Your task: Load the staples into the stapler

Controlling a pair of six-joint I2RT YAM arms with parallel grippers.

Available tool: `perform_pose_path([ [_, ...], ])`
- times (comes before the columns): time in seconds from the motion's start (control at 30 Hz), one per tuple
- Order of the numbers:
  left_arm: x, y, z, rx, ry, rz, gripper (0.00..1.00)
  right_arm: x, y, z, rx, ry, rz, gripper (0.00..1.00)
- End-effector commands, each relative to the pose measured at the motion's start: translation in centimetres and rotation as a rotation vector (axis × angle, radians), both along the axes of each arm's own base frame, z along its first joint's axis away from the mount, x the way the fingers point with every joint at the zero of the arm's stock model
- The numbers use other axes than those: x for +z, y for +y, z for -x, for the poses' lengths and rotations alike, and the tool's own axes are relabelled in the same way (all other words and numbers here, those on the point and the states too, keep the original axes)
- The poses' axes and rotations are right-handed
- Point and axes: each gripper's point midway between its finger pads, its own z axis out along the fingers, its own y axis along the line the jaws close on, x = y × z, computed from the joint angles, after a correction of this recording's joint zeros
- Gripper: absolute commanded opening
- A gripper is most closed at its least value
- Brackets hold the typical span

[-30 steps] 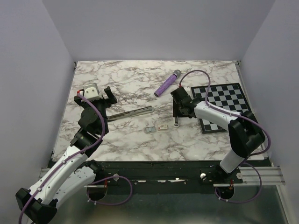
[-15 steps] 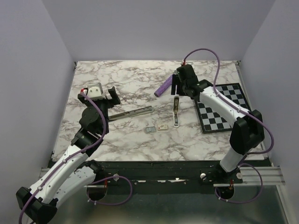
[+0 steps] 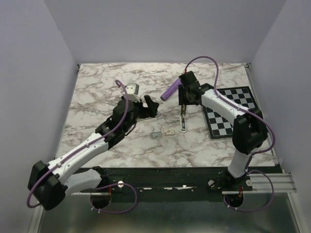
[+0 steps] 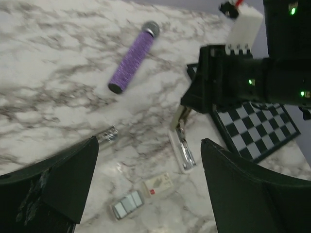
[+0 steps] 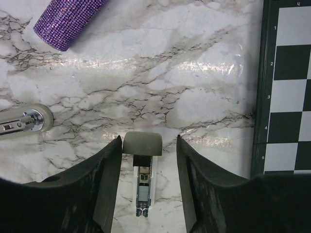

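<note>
Since the earlier frames, the left arm is swinging in from the left side of the overhead view to the centre. Its tool [image 3: 148, 107] is now hovering over the marble tabletop [image 3: 97, 87], above and left of the cream-white staple box [image 3: 169, 131]. Its fingers [image 4: 63, 184] are standing wide apart and holding nothing.

The right tool [image 5: 148, 140], lower in the frame a second ago, is now sitting at the upper end of the stapler [image 3: 183, 121], right of centre in the overhead view. In the right wrist view its fingers are flanking the stapler's beige rounded end. They are spread rather than pinching, and a strip of marble is showing between that end and the right-hand finger.

The stapler is lying lengthwise up and down the overhead frame. In the left wrist view, bright metal is showing inside its pale body. The cream-white staple box is lying just left of the stapler's lower end, with the grey staple block [image 3: 156, 135] just beside it, further left.

A purple cylinder [image 3: 171, 90] is lying above centre and a checkerboard [image 3: 233, 111] at the right. A slim beige piece with a chrome tip [image 5: 29, 120] is showing at the left edge of the right wrist view.
</note>
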Motion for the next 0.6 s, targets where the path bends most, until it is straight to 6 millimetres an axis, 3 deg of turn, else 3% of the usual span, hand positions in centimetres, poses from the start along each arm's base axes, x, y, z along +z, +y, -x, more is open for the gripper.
perform_pose_path([
  [0.0, -4.6, -6.9, 2.2, -0.156, 0.252, 0.140, 0.92, -0.2, 0.2, -0.1, 0.023, -0.001, 0.002, 0.53],
  [0.03, -6.5, -7.9, 1.9, -0.154, 0.305, 0.130, 0.90, -0.1, 0.3, -0.2, 0.024, -0.003, 0.000, 0.53],
  [0.1, -6.9, -9.6, 1.8, -0.169, 0.333, 0.155, 0.89, -0.3, 0.5, -0.3, 0.031, -0.002, -0.007, 0.52],
  [0.13, -8.3, -10.2, 1.5, -0.164, 0.365, 0.142, 0.85, -0.3, 0.6, -0.2, 0.031, -0.002, -0.012, 0.52],
  [0.2, -8.3, -11.3, 1.2, -0.174, 0.378, 0.165, 0.83, -0.5, 0.6, -0.3, 0.031, -0.001, -0.007, 0.52],
  [0.23, -9.5, -11.8, 1.1, -0.177, 0.405, 0.154, 0.82, -0.7, 0.6, -0.3, 0.033, 0.004, -0.005, 0.52],
  [0.3, -10.0, -12.7, 0.8, -0.180, 0.424, 0.159, 0.78, -0.9, 0.8, -0.2, 0.039, 0.008, -0.013, 0.49],
  [0.33, -11.4, -13.3, 0.8, -0.190, 0.465, 0.150, 0.77, -1.1, 0.8, -0.1, 0.039, 0.012, -0.016, 0.49],
  [0.57, -15.2, -17.0, 1.3, -0.265, 0.631, 0.202, 0.76, -1.3, 1.0, 0.2, 0.049, 0.012, -0.026, 0.40],
])
